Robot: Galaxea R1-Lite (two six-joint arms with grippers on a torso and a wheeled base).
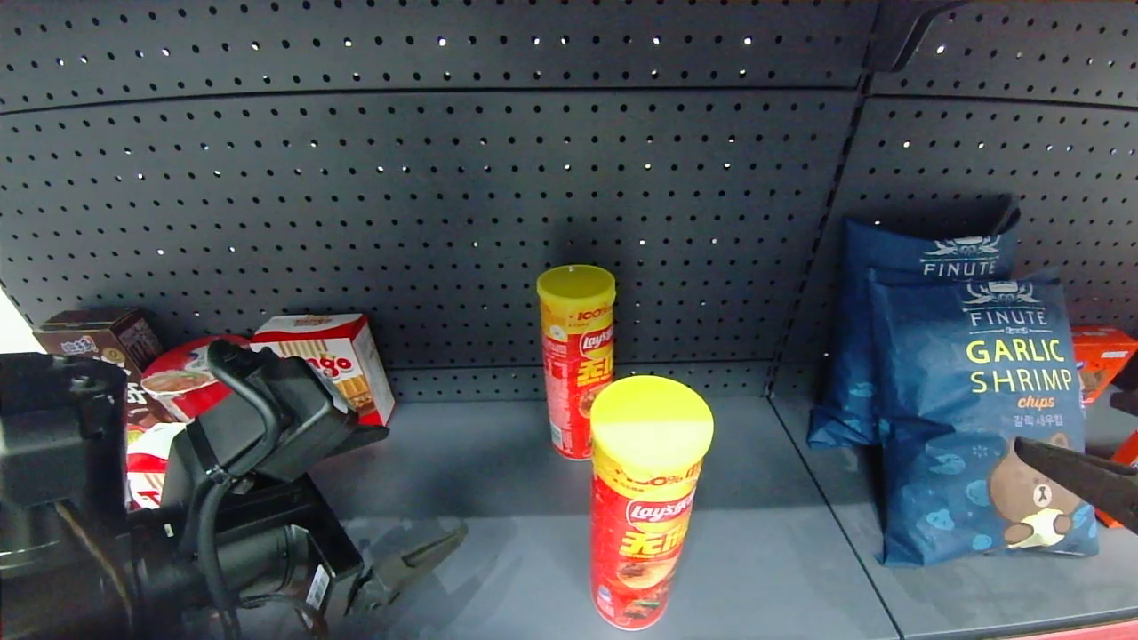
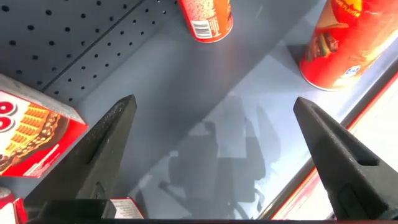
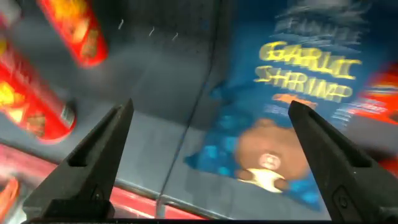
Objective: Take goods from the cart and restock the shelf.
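Two red chip cans with yellow lids stand upright on the grey shelf (image 1: 498, 498): the front can (image 1: 651, 498) near the shelf's front edge, the back can (image 1: 576, 356) behind it by the pegboard wall. My left gripper (image 2: 214, 102) is open and holds nothing. It hovers low over bare shelf to the left of the front can (image 2: 339, 50), and its fingers (image 1: 418, 551) point toward that can. My right gripper (image 3: 211, 107) is also open and holds nothing. It sits in front of the blue garlic shrimp chip bag (image 3: 292, 124), with one finger (image 1: 1080, 480) across the bag's lower right corner.
Two blue chip bags (image 1: 973, 409) lean at the right, with an orange box (image 1: 1102, 356) beyond them. At the left are a red-and-white biscuit box (image 1: 333, 360), noodle cups (image 1: 182, 378) and a brown box (image 1: 102, 333). Bare shelf lies between the cans and each side.
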